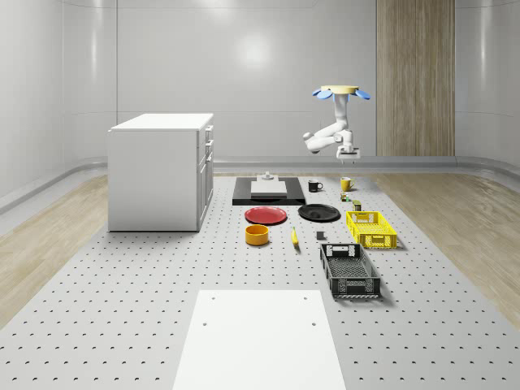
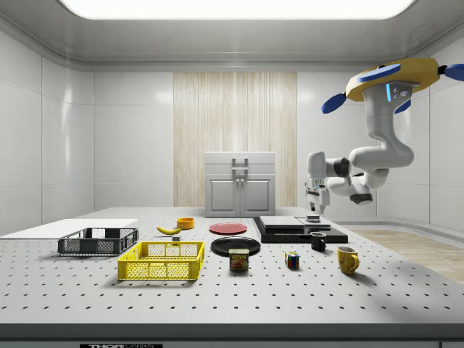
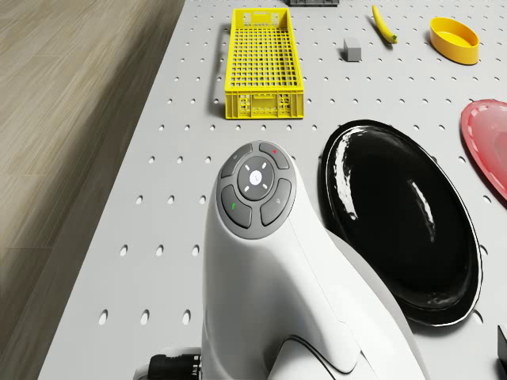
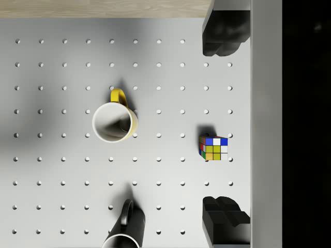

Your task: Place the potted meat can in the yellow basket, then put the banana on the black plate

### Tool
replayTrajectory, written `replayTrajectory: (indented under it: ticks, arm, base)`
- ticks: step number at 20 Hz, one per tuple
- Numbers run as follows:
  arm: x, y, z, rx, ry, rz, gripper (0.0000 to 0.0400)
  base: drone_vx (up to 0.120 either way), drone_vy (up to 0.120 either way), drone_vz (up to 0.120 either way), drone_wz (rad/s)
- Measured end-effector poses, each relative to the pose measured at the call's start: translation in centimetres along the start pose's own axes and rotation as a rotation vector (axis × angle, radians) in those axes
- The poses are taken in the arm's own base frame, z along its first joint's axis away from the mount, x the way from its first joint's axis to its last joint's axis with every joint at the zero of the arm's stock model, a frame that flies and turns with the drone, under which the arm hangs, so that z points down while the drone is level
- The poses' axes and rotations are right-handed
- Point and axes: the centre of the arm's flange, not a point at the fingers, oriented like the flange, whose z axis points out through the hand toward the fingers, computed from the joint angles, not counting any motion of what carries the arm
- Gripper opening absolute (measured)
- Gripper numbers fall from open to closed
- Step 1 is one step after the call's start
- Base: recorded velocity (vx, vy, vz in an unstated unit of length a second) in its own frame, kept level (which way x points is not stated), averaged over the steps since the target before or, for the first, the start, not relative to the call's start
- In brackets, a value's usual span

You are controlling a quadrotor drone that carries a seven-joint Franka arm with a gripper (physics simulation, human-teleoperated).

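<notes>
The table (image 1: 122, 325) is seen from a high, distant front in the whole-scene view and low from its edge in the side view, both sharing the yellow basket (image 2: 161, 261), while the wrist view is pointed straight down.

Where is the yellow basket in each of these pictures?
Whole-scene view: the yellow basket sits right of centre on the table, just right of the black plate and nearer the camera.
Side view: yellow basket left of centre at the front, black plate behind it to the right.
Drone view: yellow basket beyond the black plate, near the table edge.
Shared landmark: the black plate.
</notes>
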Motion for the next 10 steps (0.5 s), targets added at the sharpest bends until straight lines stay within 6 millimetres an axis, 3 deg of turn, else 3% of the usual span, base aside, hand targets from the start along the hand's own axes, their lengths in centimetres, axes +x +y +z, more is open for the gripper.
replayTrajectory:
  ticks: [10]
  arm:
    - [-0.05,-0.05,0.0,-0.005,0.006,0.0,0.04]
  base:
    - [0.12,0.0,-0.12,0.0]
